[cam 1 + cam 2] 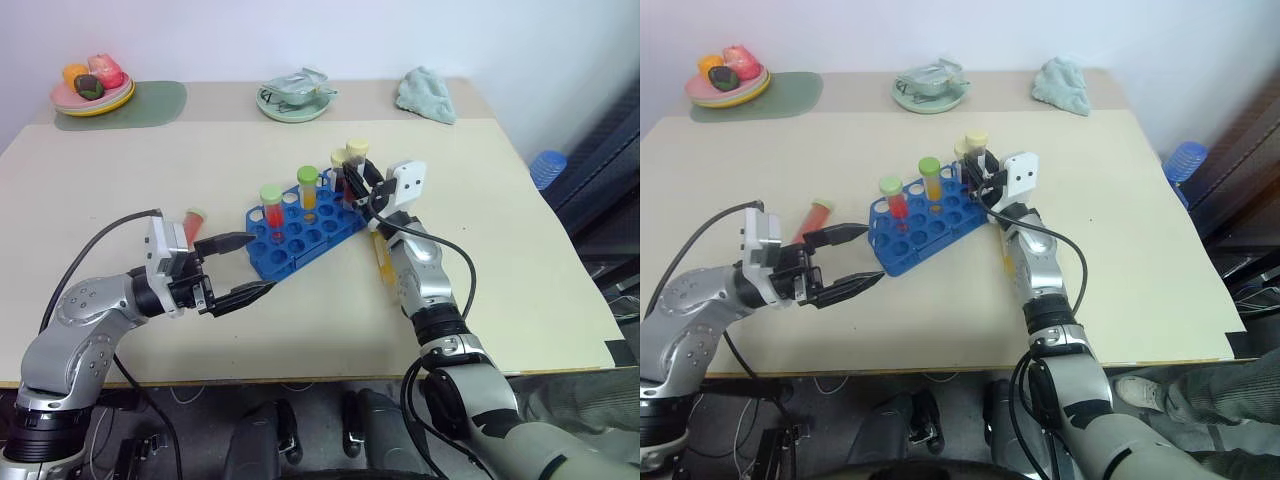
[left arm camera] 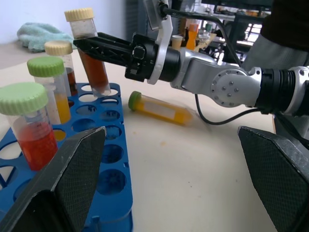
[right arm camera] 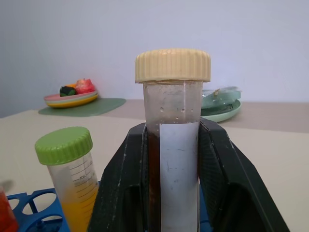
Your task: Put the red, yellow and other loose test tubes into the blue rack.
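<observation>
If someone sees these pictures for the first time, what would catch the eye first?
Probably the blue rack in the middle of the table, with capped tubes standing in it. The right gripper holds a cream-capped brown tube upright over the rack's far end. The left gripper, jaws wide apart, waits at the rack's near end.

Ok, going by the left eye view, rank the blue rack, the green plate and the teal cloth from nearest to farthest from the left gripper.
From the left gripper:
1. Blue rack, just ahead of its fingertips, mid-table.
2. Green plate, far edge of the table, centre.
3. Teal cloth, far edge, over on the right.
</observation>
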Tool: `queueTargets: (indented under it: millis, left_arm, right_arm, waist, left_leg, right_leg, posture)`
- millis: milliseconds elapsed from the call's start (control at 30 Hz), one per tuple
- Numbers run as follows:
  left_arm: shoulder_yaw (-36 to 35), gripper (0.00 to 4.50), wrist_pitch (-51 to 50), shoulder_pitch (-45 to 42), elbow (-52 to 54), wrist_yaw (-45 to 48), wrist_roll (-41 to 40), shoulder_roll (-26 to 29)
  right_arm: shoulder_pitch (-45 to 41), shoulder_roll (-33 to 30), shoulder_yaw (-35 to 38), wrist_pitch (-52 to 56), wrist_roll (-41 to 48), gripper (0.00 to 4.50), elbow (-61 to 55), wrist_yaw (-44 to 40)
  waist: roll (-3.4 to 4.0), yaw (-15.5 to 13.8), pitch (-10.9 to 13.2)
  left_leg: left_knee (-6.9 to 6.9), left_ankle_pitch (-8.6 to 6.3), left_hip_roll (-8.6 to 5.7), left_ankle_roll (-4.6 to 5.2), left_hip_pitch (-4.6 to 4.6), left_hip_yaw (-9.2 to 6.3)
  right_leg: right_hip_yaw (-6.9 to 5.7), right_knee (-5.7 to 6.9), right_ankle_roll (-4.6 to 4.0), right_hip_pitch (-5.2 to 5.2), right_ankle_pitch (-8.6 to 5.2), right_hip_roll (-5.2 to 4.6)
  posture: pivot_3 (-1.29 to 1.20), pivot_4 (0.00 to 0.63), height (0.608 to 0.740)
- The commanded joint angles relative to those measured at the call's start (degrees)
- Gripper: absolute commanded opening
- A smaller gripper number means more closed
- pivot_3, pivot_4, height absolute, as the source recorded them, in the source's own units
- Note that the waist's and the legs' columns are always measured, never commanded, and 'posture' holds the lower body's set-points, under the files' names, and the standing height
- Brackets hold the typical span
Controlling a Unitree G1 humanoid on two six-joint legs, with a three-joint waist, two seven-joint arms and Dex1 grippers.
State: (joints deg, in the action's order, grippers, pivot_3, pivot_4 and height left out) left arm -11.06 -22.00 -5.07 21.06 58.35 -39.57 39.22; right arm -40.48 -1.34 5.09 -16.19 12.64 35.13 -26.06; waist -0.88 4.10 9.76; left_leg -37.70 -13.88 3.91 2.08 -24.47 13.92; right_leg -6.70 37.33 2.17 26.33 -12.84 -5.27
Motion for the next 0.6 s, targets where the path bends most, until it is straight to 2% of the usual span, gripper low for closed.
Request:
queueTargets:
  millis: [33,600]
  left_arm:
    - [-1.9,4.50,0.2,0.2,2.3,-0.5,-1.4,0.3]
    - [-1.2,4.50,-0.4,-0.8,2.1,-0.5,-1.7,0.6]
  right_arm:
    - [0.5,0.1,1.1,-1.1,1.3,0.79,-0.8,0.1]
    - [2.4,0.0,2.8,-1.4,2.1,0.79,-2.2,2.0]
  waist:
    - [0.00,0.0,0.0]
    - [0.00,0.0,0.0]
  left_leg:
    - [0.00,0.00,0.00,0.00,0.00,0.00]
    - [0.00,0.00,0.00,-0.01,0.01,0.00]
  right_leg:
    - [0.00,0.00,0.00,0.00,0.00,0.00]
    - [0.01,0.01,0.00,0.00,0.00,-0.01]
  posture:
    - [0.00,0.150,0.740]
    - [0.00,0.150,0.740]
